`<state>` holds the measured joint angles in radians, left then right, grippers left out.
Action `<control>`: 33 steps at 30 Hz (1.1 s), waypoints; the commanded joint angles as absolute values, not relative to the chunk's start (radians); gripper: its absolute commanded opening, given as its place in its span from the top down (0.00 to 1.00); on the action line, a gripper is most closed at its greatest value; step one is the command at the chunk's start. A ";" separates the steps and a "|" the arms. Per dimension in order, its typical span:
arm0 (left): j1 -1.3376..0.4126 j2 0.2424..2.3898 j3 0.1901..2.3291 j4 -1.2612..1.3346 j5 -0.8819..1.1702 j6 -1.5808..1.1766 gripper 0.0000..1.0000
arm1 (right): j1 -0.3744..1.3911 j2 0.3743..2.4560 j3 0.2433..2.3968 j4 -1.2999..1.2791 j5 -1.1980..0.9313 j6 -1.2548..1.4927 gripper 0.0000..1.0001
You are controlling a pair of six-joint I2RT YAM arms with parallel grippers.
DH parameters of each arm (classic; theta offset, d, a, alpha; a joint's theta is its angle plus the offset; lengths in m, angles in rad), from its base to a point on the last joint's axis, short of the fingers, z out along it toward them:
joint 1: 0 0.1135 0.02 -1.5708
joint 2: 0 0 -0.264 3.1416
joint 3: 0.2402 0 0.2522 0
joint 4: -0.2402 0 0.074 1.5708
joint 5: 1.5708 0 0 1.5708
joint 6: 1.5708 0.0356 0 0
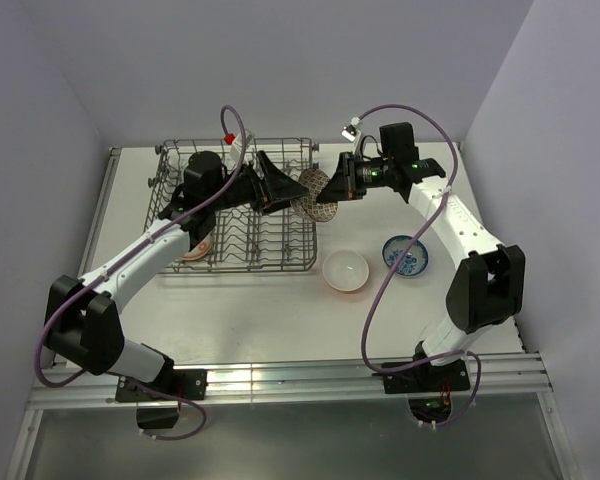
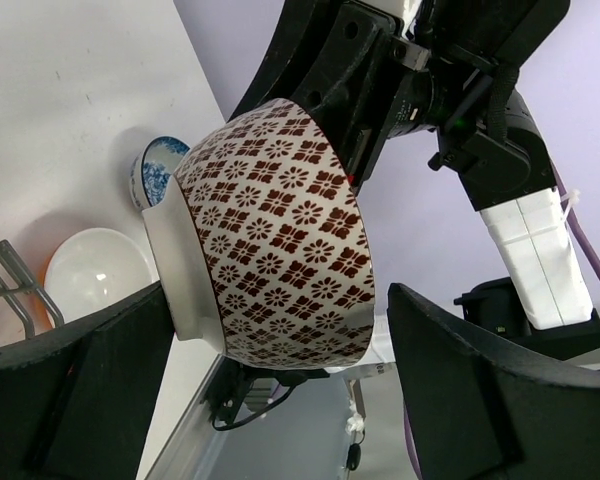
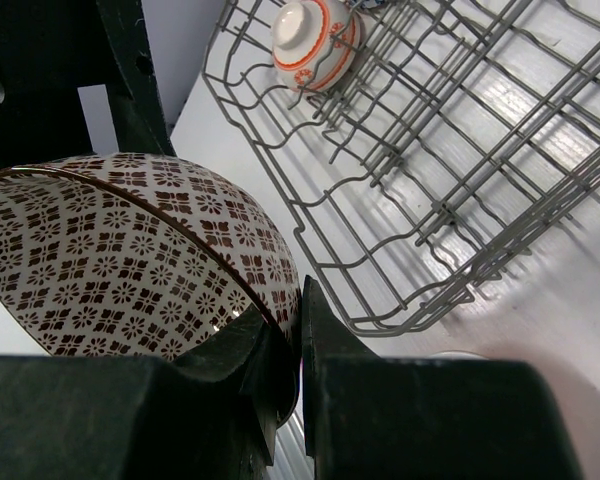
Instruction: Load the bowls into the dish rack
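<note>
Nearest the arm bases, on the table (image 1: 280, 320), two loose bowls sit just right of the dish rack (image 1: 270, 268): a white bowl with an orange outside (image 1: 345, 270) and, beside it, a blue-white bowl (image 1: 405, 253). Beyond them, at the rack's right edge, the right gripper (image 3: 300, 330) is pinched narrowly on the rim of the red-brown patterned bowl (image 2: 280, 240) and holds it off the table, tipped on its side. The left gripper (image 2: 280, 400) meets it head-on from the rack side with its jaws spread wide, one finger on each side of the bowl. The bowl's mouth turns toward one finger and its foot toward the other. There is a clear gap on the mouth side; on the foot side I cannot tell whether they touch. The bowl is white, covered in a dense flower-lattice print, and glossy. This looks like a handover, and the left arm is the nearer one to the rack. Farther into the rack, a white bowl with red-orange bands (image 3: 315, 40) sits upside down among the tines.
</note>
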<state>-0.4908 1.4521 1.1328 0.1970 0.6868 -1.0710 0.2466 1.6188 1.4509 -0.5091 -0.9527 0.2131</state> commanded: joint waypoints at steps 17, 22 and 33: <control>-0.473 1.450 1.183 0.163 0.660 -0.963 1.00 | 0.272 1.612 1.517 -0.538 -0.922 0.187 0.60; -0.411 1.474 1.190 0.117 0.635 -0.934 1.00 | 0.268 1.628 1.537 -0.564 -0.920 0.176 0.45; -0.370 1.652 1.425 -0.119 0.428 -0.573 1.00 | 0.210 1.611 1.542 -0.614 -0.934 0.158 0.01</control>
<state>-0.3679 1.6199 1.2915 -0.0875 0.5327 -0.7563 0.2443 1.6337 1.5002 -0.5945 -0.9146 0.1719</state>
